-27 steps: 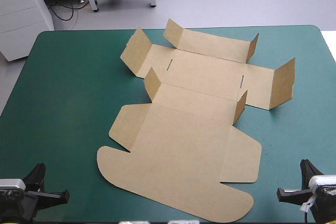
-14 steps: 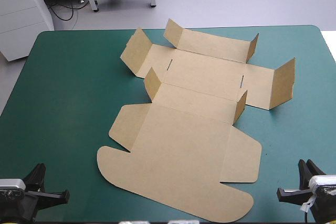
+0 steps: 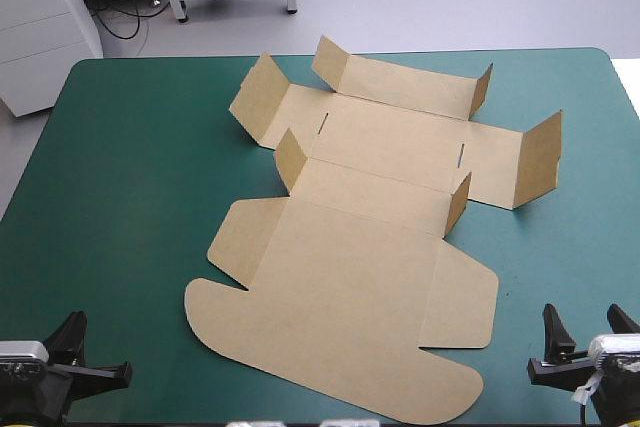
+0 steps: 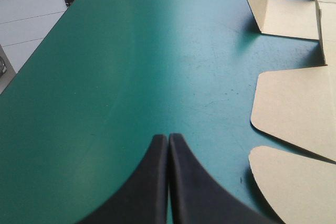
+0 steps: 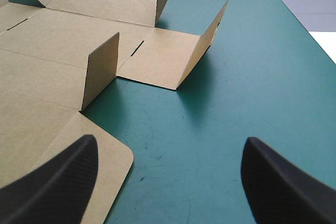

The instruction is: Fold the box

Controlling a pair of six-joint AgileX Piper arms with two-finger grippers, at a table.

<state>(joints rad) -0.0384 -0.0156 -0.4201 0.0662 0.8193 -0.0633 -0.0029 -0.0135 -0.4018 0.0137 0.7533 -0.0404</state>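
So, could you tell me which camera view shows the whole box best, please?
The high view: the whole box lies in it, far walls raised, near lid flat. The left wrist view catches only its left edge; the right wrist view shows only its right part, with raised walls.

Box [image 4: 294, 106] mostly cut off in the left wrist view, partly in the right wrist view, left gripper [image 3: 74, 327] and right gripper [image 3: 583, 315] half out of the high view's near edge.

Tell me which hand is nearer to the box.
Right. The right hand sits open at the box's rounded side flap; the left hand, shut, stands off over bare teal-green cover.
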